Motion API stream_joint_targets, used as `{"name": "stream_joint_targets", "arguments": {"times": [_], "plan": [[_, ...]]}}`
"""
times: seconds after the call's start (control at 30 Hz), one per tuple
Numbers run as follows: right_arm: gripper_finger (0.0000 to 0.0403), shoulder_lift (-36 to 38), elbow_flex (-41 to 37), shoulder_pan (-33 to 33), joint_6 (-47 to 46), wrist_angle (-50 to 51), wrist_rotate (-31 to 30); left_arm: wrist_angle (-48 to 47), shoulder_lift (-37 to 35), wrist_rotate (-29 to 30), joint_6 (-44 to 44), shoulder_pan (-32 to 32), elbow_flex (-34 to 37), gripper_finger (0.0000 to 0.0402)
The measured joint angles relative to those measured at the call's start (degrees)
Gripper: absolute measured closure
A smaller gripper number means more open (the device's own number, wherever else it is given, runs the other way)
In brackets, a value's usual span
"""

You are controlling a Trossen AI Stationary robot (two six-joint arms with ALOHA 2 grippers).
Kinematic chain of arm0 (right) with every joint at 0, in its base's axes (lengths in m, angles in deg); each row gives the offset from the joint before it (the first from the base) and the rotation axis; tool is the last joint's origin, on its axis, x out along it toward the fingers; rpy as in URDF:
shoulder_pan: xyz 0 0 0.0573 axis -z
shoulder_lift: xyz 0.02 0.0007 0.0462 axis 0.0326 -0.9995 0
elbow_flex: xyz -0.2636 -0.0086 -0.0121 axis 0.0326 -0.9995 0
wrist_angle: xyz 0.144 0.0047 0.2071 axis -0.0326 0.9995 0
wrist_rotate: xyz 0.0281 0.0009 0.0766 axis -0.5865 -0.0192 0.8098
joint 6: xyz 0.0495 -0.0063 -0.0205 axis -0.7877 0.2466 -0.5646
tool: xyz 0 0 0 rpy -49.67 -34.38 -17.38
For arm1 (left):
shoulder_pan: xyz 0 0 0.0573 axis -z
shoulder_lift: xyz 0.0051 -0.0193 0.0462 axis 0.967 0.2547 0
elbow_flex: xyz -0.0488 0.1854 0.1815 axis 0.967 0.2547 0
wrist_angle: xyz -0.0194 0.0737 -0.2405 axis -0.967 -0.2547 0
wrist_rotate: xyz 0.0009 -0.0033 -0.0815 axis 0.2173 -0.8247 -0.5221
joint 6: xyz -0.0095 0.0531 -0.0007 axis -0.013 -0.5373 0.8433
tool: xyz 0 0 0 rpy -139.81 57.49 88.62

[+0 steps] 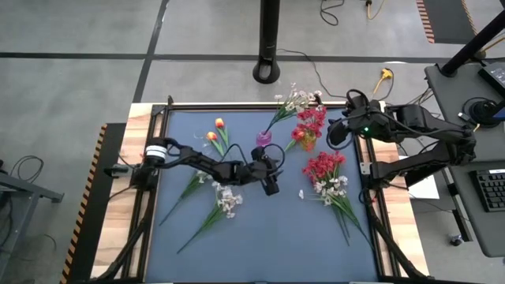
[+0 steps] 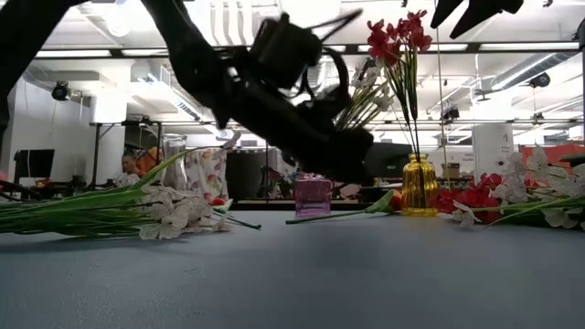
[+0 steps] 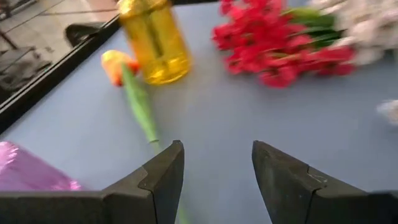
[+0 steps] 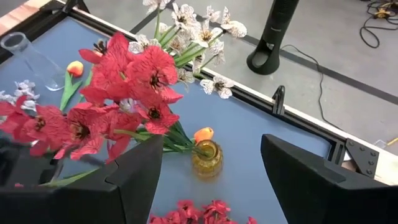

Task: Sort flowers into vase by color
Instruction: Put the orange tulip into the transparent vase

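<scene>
Room lies open on the blue tabletop (image 1: pixel 268 237) near the front edge. Left fingers (image 3: pixel 168 177) stand parted and hold nothing, over the middle; an orange tulip (image 3: pixel 117 64) lies just ahead of them beside the yellow vase (image 3: pixel 154 38), which holds red flowers (image 4: pixel 130 81). Right fingers (image 4: pixel 311 177) hover parted and bare above that vase. White sprays (image 1: pixel 227 199) lie left; a red-and-white bunch (image 1: pixel 325 173) lies right. An office shows beyond.

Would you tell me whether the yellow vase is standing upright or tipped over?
Upright: the yellow vase stands on its base in the low view, holding red flowers straight up.
</scene>
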Motion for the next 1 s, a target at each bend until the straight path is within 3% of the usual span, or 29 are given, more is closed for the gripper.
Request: {"name": "stream_joint_targets", "arguments": {"times": [0.5, 1.0], "plan": [[0.014, 0.0, -1.3, 0.0, 0.1, -0.7, -0.1, 0.0, 5.2, -3.2, 3.6, -4.0, -0.7, 0.0265], [0.014, 0.0, -1.3, 0.0, 0.6, -2.1, -0.1, 0.3, 6.0, -2.9, 7.7, -4.1, -0.7, 0.0372]]}}
